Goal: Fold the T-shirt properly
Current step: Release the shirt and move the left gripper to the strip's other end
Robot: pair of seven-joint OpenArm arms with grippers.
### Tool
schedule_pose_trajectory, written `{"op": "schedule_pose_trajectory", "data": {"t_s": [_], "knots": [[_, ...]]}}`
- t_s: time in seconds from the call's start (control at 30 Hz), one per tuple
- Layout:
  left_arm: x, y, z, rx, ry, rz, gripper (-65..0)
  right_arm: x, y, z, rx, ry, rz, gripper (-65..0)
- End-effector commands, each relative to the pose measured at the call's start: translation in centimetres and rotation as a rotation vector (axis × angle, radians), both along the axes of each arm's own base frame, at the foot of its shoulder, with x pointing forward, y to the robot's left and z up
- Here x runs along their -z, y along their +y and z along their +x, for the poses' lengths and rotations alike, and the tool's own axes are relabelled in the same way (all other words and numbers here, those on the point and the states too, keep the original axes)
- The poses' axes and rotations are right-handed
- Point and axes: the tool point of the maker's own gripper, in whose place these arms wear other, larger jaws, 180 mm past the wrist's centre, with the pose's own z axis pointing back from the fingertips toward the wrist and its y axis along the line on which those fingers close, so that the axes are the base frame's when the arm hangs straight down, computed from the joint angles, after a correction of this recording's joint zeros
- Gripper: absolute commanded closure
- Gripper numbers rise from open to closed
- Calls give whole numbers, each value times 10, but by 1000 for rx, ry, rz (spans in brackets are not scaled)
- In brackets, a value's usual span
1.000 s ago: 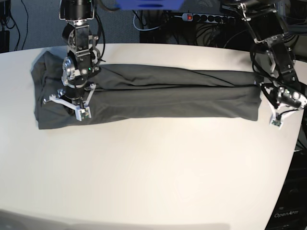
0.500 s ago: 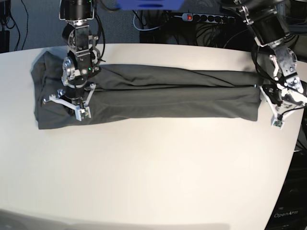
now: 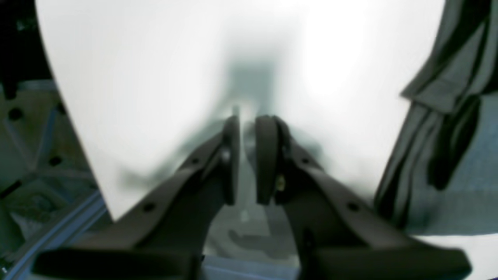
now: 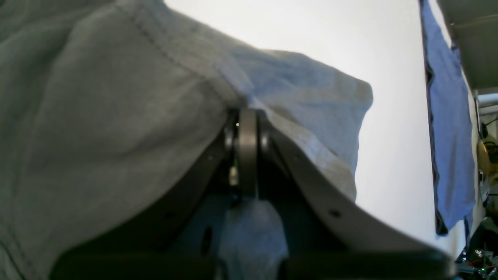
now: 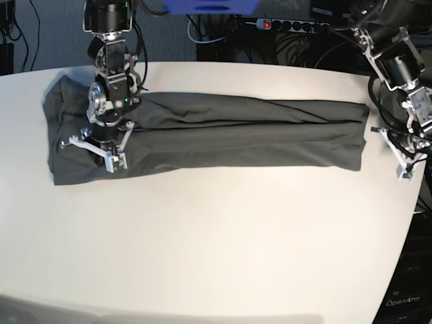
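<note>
Here, going left to right in the base view, the right gripper (image 5: pixel 102 143) comes first: its jaws are pressed fully together on a fold of the T-shirt (image 5: pixel 223 135), and the right wrist view shows grey cloth (image 4: pixel 116 116) draped over and squeezed between the pads. From those jaws the shirt stretches away as a long dark band across the white table (image 5: pixel 216 236). Its far end lies just beside the left gripper (image 5: pixel 403 152). In the left wrist view those fingers (image 3: pixel 268 155) stand a narrow slit apart with nothing between them, the shirt's edge (image 3: pixel 435 128) off to one side. Low at the right, a dark case reads "OpenArm" (image 5: pixel 403 302).
</note>
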Motion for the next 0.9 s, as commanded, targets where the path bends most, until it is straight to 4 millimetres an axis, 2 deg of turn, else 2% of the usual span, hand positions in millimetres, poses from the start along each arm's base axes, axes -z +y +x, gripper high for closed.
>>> {"op": "schedule_pose_trajectory", "data": {"t_s": [0.0,0.17,0.2,0.27,0.37,0.43,0.47,0.6,0.73,0.87], "knots": [[-15,14,7,-13,-24,34,-87,49,9,-44,13,238,70,-1],[-13,14,6,-14,-20,30,-91,52,11,-44,-6,229,76,-1],[-13,14,6,-14,-20,30,-109,53,11,-45,-5,232,75,-1],[-13,14,6,-14,-20,30,-203,53,11,-45,-5,232,75,-1],[-13,13,6,-15,-19,28,-391,53,11,-45,-5,232,75,-1],[-13,13,6,-15,-19,28,-472,53,11,-45,-3,232,75,-1],[-13,13,6,-15,-20,27,-490,53,11,-45,-3,232,75,-1],[-13,9,9,-15,-34,6,-488,53,11,-46,-3,234,75,-1],[-14,-7,18,-13,-91,-90,-488,53,11,-46,-3,234,75,-1],[-18,-9,15,-26,-83,-146,-487,53,11,-46,-3,234,75,-1]]}}
